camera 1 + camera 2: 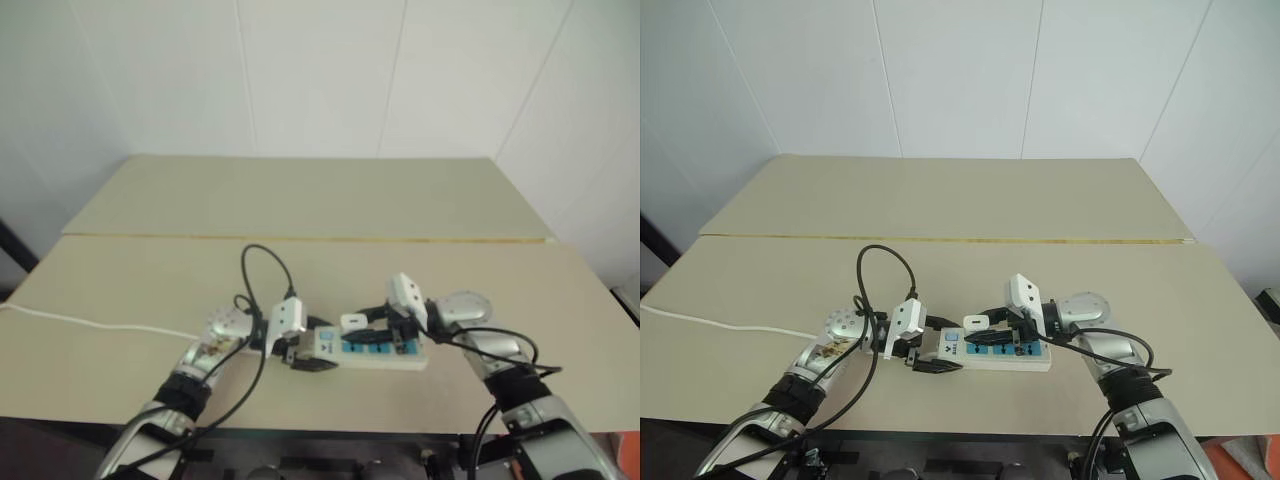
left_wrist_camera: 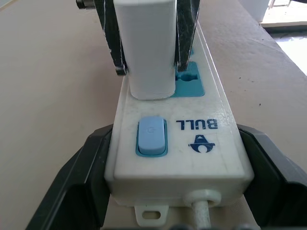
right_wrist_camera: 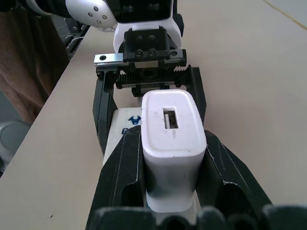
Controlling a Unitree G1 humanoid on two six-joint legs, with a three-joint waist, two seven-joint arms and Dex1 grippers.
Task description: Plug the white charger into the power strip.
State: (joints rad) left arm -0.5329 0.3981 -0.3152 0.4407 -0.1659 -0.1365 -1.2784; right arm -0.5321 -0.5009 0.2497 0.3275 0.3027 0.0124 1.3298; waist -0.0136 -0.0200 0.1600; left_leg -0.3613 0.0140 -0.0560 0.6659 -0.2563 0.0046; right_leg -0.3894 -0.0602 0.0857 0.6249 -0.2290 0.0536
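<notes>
Table point(image 1: 300, 200): beige top, carries strip and both arms; low-friction surface, strip likely to skate if clamp slackens.
Power strip point(image 1: 385, 352): flat on table, cord end squeezed between left fingers, blue sockets running away toward right fingers. Risk: push from above tips or slides bar, cord end pivots out of clamp.
Left gripper point(image 2: 172, 191): closed on power strip, one black finger point(image 2: 72, 182) each side of switch end. Risk: grip only at very end, weak against twist.
Right gripper point(image 3: 173, 177): clamped on white charger, fingers hugging both flanks. Risk: pads slip up smooth sides under push, charger cocks.
White charger point(image 3: 173, 143): upright between right fingers, base on or at first blue socket just past switch, near left fingers. Seating depth: cannot tell. Risk: prongs off holes, jam or bend; release too soon leaves plug half in.
Cord point(image 1: 90, 322): thin white, trails off beyond left fingers. Risk: tug turns strip.
</notes>
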